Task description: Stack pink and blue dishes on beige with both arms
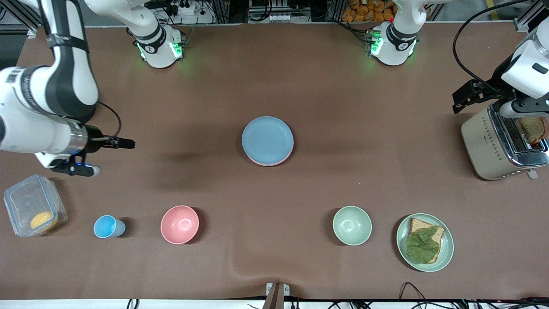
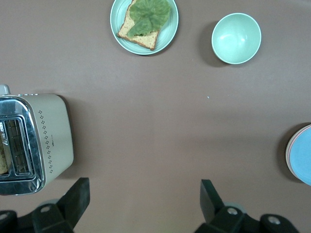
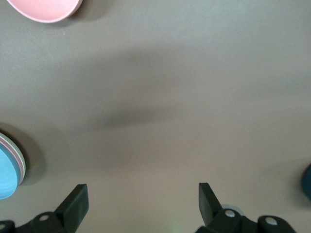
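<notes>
Plate stack (image 1: pixel 267 140) sits mid-table and serves as ref for everything else. Light blue plate (image 1: pixel 267 139) is on top, w/ the pink plate's (image 1: pixel 274 163) rim showing just under it along the edge nearer the front cam. Right wrist view shows the stack's side as bands: blue, pink, then a pale layer at the bottom, prob. the beige plate (image 3: pixel 22 167), though that can't be confirmed from the front view.

Right gripper (image 1: pixel 112 155) hangs over bare table, well apart from the stack toward the right arm's end; fingers (image 3: pixel 77 204) spread wide, nothing betw. them. Left gripper (image 1: pixel 474 95) is up by the toaster (image 1: pixel 499 143), well apart from the stack toward the left arm's end; fingers (image 2: pixel 77 199) likewise apart and empty.

Nearer the front cam than the stack: pink bowl (image 1: pixel 180 224) toward the right arm's end, then small blue cup (image 1: pixel 107 226), then clear lidded container (image 1: pixel 32 205) w/ something orange inside. Toward the left arm's end: pale green bowl (image 1: pixel 352 225), then green plate (image 1: pixel 446 249) carrying a bread slice (image 1: pixel 437 234) topped w/ a leaf (image 1: pixel 421 245). Toaster has a slice of bread in its slot.
</notes>
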Controlling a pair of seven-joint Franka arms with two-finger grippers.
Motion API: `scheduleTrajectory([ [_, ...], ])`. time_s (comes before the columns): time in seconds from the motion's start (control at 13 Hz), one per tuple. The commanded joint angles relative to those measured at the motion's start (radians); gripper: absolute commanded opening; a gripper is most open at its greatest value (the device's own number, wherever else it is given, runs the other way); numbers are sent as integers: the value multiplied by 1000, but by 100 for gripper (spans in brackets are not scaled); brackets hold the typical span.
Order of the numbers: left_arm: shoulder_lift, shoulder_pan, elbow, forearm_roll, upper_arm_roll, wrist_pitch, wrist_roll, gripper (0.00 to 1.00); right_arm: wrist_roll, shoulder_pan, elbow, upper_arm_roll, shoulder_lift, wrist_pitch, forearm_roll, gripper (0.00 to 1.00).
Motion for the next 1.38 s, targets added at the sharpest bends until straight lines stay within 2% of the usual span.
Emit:
scheduleTrajectory([
  [0.0, -23, -8, -10, 2, 8, -31, 18, 100, -43, 13, 62, -50, -49, -81, -25, 100],
  [0.08, -23, -6, -10, 2, 10, -41, 16, 100, -51, -4, 100, -47, -52, -118, -26, 100],
  [0.15, -28, -6, -10, 2, 11, -51, 16, 100, -51, -48, 116, -16, -69, -143, -29, 100],
  [0.23, -28, -6, -10, 2, 10, -54, 15, 100, -52, -122, 119, 58, -104, -144, -32, 100],
  [0.46, -31, -6, -8, 2, 11, -56, 13, 100, -51, -367, 117, 361, -211, -164, -152, 100],
  [0.54, -36, -6, -8, 2, 13, -58, 13, 100, -51, -409, 119, 402, -225, -179, -153, 100],
  [1.31, -36, -5, -5, -1, 16, -99, 16, 100, -80, -417, 168, 405, -250, -198, -201, 100],
])
